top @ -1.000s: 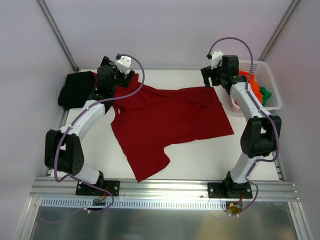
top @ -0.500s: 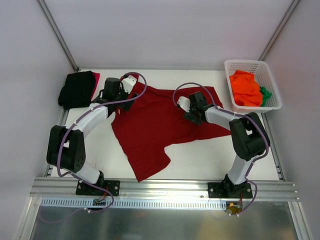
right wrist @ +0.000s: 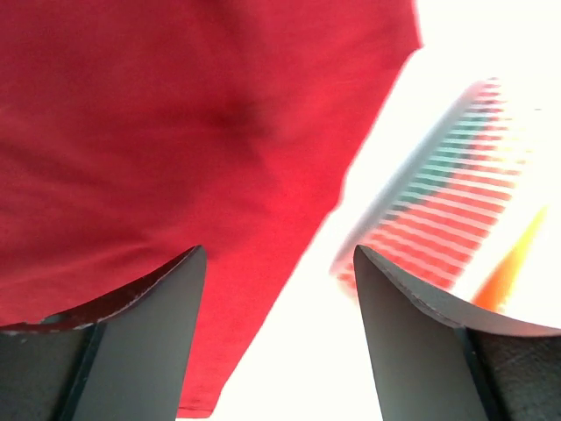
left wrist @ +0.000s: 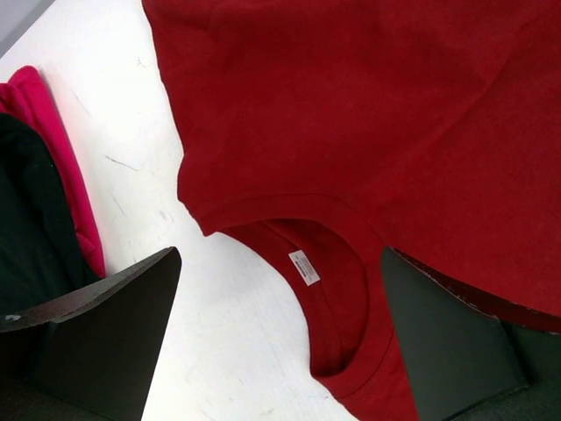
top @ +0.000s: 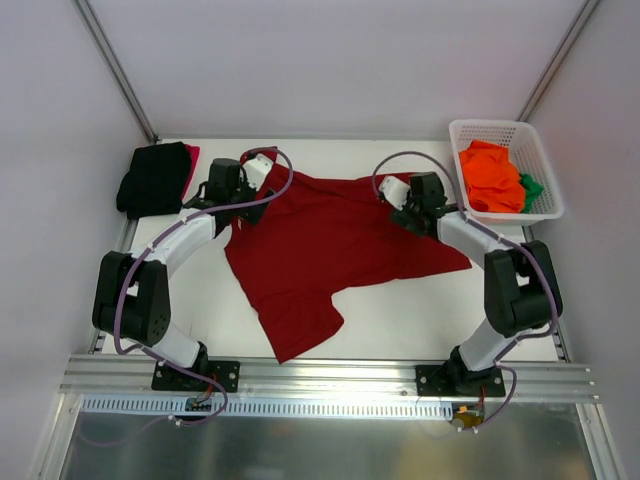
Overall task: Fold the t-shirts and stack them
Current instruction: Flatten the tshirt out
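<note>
While a dark red t-shirt (top: 330, 245) lies open and rumpled across the middle of the desk (top: 400, 320), with one sleeve trailing toward the near edge and no fold made in it, both arms reach over its far side. The left end effector (left wrist: 280, 263) hangs over the collar (left wrist: 337, 289) with its fingers spread wide and nothing between them. The right end effector (right wrist: 279, 254) hovers over the shirt's far right edge near the basket (top: 488, 123), its fingers also parted and gripping no cloth. In the far left corner a black shirt (top: 150, 180) sits folded on top of a bright pink one (top: 190, 158), which looks like the start of the stack. An orange shirt (top: 488, 178) and a green one (top: 532, 187) lie bunched in the basket. By this reckoning two shirts are done, one is only just being started, and two wait their turn.
</note>
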